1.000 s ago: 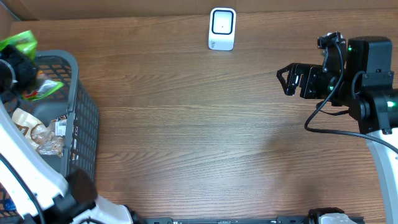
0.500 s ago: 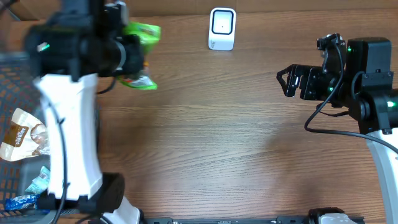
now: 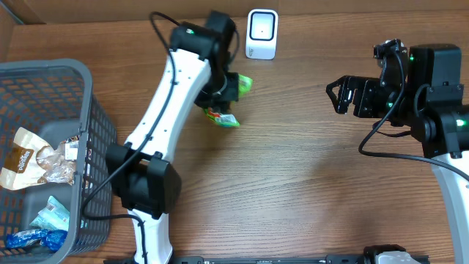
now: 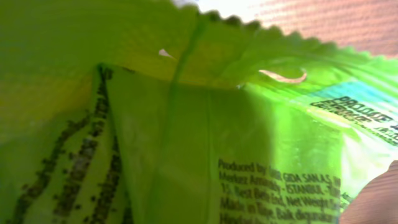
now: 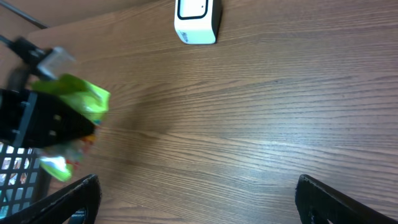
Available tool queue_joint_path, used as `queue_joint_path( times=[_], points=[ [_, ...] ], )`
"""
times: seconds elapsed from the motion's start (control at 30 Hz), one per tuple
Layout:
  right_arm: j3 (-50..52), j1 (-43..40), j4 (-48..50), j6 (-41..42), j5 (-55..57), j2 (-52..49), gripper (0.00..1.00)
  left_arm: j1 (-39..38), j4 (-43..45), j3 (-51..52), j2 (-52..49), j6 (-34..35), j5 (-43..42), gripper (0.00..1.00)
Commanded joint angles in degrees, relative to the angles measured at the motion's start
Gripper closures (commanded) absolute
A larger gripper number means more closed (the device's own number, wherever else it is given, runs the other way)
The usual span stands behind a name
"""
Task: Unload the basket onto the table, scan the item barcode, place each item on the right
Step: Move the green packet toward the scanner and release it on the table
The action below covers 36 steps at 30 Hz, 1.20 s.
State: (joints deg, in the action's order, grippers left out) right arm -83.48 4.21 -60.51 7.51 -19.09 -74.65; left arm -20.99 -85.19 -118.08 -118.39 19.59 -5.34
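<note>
A bright green snack packet point(image 3: 240, 83) hangs above the wooden tabletop point(image 3: 293, 183), toward 12 o'clock in the overhead view, clamped in the left pincer point(image 3: 229, 89). In the left wrist view its printed wrapper fills the whole frame. A white scanner point(image 3: 261, 33) stands near it at 1 o'clock. At 3 o'clock, well apart, the right pincer point(image 3: 338, 95) has its fingers spread wide, holding nothing. At 8 o'clock a grey basket point(image 3: 88, 81) holds other packets

Brown wood-grain table point(image 3: 293, 183), plain tan board point(image 3: 110, 7) along its far edge, soft even light
</note>
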Motion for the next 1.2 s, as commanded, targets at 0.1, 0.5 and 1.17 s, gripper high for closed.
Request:
queue_joint_path(
  times=[0.1,0.5,1.17],
  points=[
    [-1.49,0.22,0.39,-0.09,0.13,-0.07,0.0,-1.27,3.63,4.87,-0.13,4.31,-0.46,0.96],
    [-1.49,0.22,0.44,-0.09,0.15,-0.07,0.0,-2.97,10.45,12.7,-0.13,8.39,-0.66,0.96],
    [-1.49,0.22,0.07,-0.07,0.11,-2.62,0.0,-4.55,21.44,26.12,-0.39,13.03,-0.22,0.55]
  ],
)
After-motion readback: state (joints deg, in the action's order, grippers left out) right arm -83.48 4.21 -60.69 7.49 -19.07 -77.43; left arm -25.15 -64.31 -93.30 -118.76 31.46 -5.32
